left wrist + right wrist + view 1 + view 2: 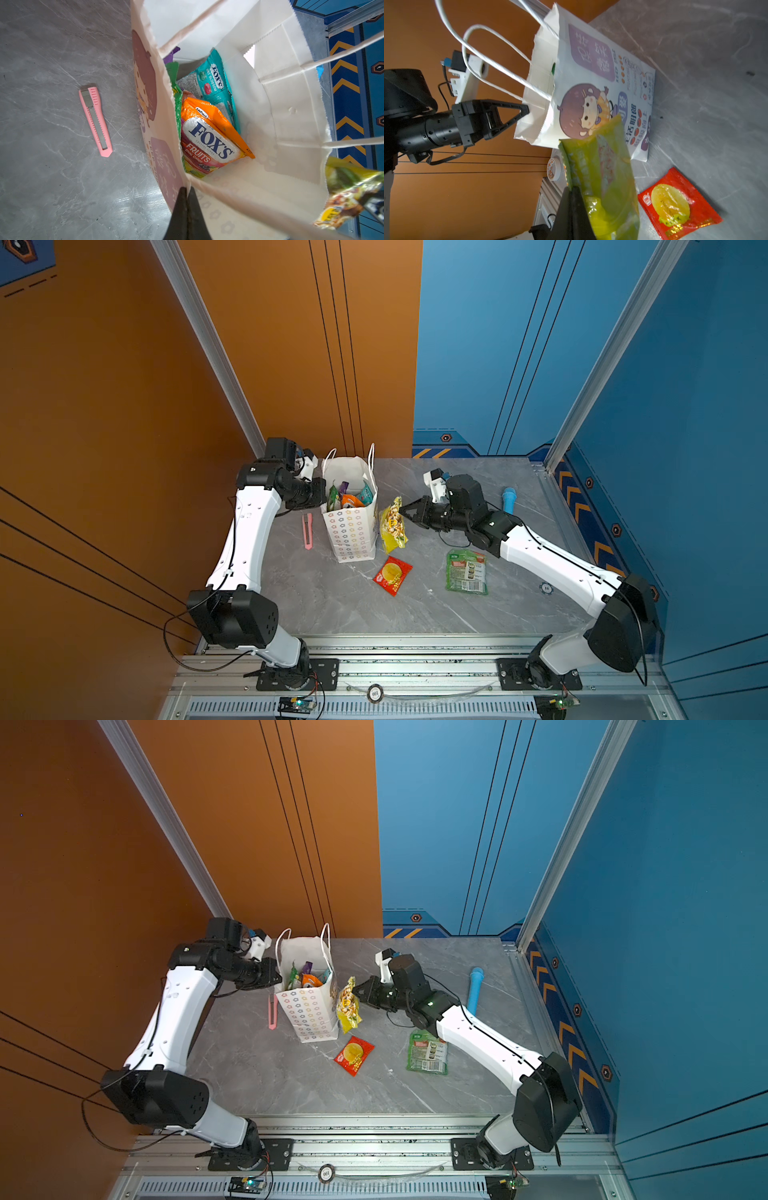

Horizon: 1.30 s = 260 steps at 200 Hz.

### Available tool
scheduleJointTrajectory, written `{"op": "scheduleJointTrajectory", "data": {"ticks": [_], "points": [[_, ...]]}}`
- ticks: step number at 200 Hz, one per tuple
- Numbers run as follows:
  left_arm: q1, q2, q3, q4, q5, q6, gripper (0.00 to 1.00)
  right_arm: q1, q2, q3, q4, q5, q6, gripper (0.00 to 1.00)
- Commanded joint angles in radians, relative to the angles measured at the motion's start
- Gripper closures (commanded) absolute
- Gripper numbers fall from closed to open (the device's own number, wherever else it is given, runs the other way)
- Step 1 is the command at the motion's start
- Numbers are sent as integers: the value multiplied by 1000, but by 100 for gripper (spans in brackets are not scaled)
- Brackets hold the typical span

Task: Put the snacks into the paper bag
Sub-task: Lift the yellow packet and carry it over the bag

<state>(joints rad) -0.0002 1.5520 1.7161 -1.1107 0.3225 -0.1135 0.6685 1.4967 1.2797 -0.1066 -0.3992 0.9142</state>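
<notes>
Right wrist: right pincer (572, 190) grips yellow packet (602, 166), paper bag (591, 62) just ahead; I fear rim snag yanking bag from pinching left pincer (526, 110).

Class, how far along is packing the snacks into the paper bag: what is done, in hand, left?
Done: an orange packet and a teal packet, among others, sit inside the paper bag. In hand: the left hand pinches the bag's rim; the right hand holds a yellow packet beside it. Left: a red packet and a green packet lie on the table.
</notes>
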Motion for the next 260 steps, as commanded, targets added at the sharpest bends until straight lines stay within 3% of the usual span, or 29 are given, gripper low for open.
{"op": "scheduleJointTrajectory", "data": {"ticks": [1,137,260], "points": [[3,-27,9,17,32,6,100,-17,18,82,-34,46,-55,100],[2,-16,16,17,37,5,100,-3,141,470,-44,48,-118,100],[2,-18,11,17,36,6,100,94,133,545,-89,69,-173,100]]}}
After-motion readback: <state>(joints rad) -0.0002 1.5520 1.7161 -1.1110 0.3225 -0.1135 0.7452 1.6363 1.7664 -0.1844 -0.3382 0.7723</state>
